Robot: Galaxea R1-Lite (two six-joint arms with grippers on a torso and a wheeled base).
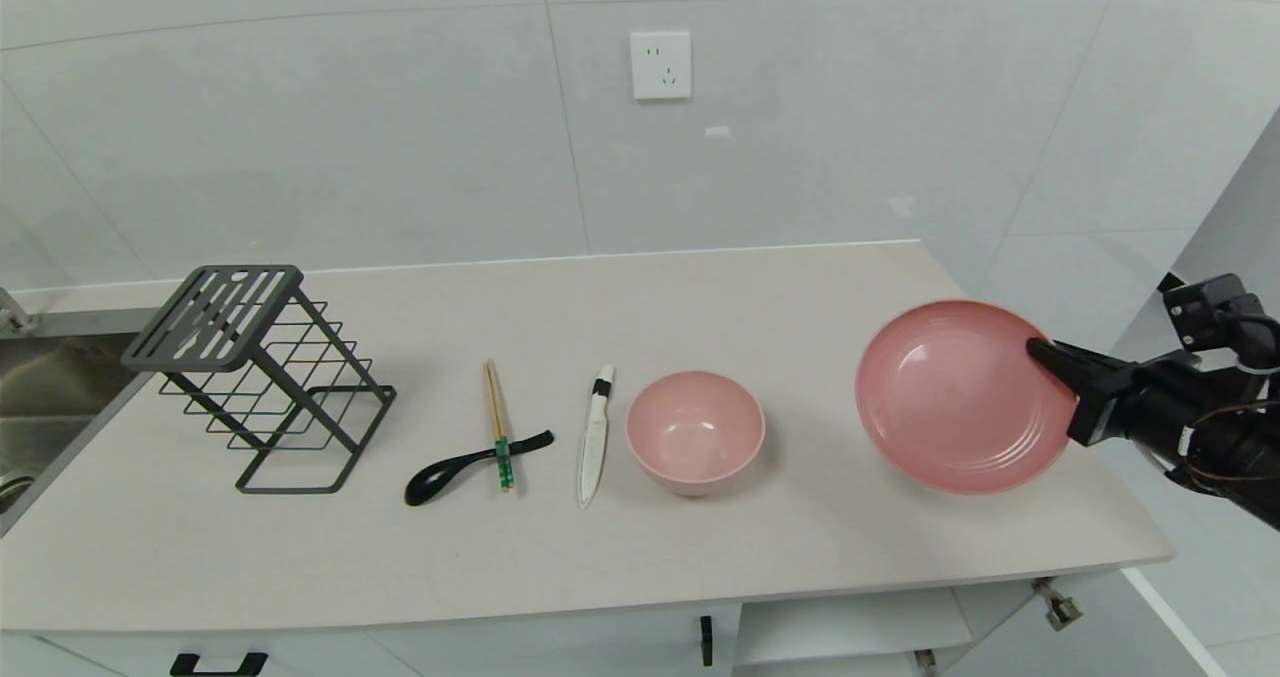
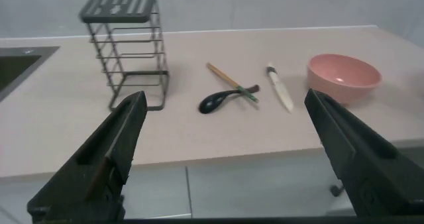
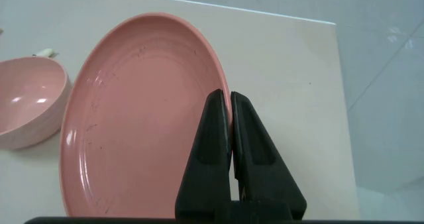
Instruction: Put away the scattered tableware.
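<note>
A large round pink plate [image 1: 960, 397] is held tilted at the right end of a beige countertop [image 1: 700, 297], its rim clamped by the right gripper [image 1: 1040, 350]. A small pink bowl [image 1: 695, 435] is set near it. The left gripper [image 2: 225, 99] is held with fingers spread wide apart in front of the counter.

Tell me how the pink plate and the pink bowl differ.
The plate is wider and shallower; the bowl is smaller and deeper. The plate is tilted, its rim pinched by the right gripper; the bowl stands upright on the counter, untouched. Both are pink and empty.
</note>
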